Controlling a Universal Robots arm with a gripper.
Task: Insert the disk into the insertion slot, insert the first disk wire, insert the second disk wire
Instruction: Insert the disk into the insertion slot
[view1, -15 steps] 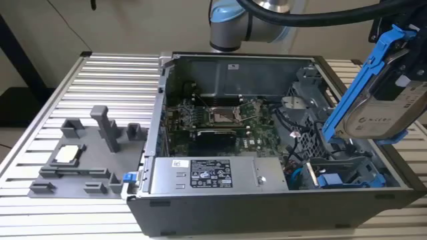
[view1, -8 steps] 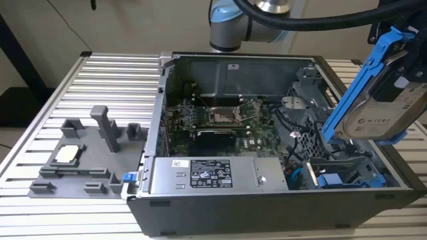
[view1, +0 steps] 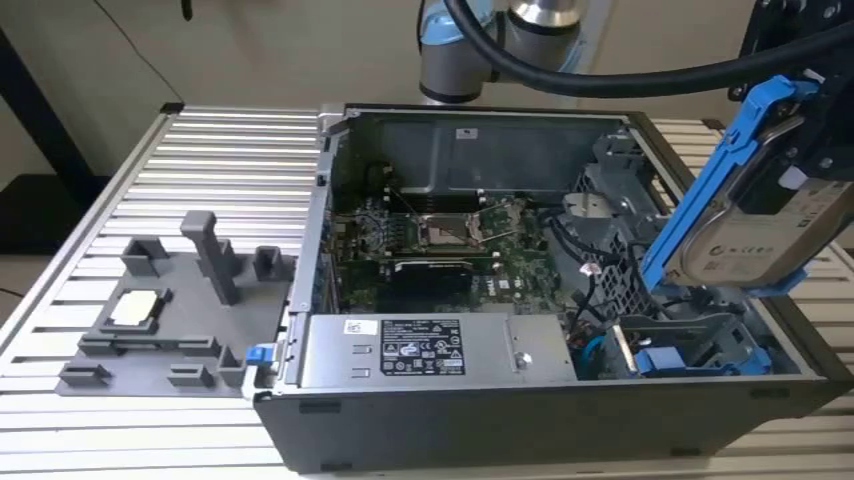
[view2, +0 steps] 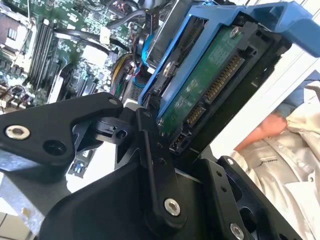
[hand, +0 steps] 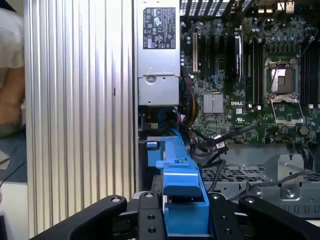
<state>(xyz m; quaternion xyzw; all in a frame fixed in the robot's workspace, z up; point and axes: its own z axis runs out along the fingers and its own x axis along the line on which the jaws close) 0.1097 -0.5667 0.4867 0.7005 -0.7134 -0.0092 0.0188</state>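
Plainly, in the exterior view, the claw (view1: 798, 150) is clamped on the disk (view1: 741, 215). The disk hangs tilted, one end high, over the exterior view's right end of the open computer case (view1: 400, 440), which stands on the ribbed tabletop (view1: 227, 170). The insertion slot (view1: 694, 335) lies just below the disk's lower end, and the disk is not yet in it. We judge the step goes well if we bring the blue frame (view1: 731, 160) into line with the bay before lowering it. We should also keep it off the black cables (view1: 587, 255) lying near the slot. The claw's upper part is cut off by the picture's edge, but the disk leaves the bay's mouth in view.

In the second wrist view the disk's green circuit board (view2: 200, 95) and its connectors face us, gripped between black fingers (view2: 150, 135). The slot is hidden behind disk and claw, so we cannot judge alignment here. A person (view2: 280, 150) is cut off at the edge.

In the first wrist view the blue frame sits between the fingers, with the motherboard (hand: 235, 60) beyond. We cannot tell which loose leads are the two disk wires.
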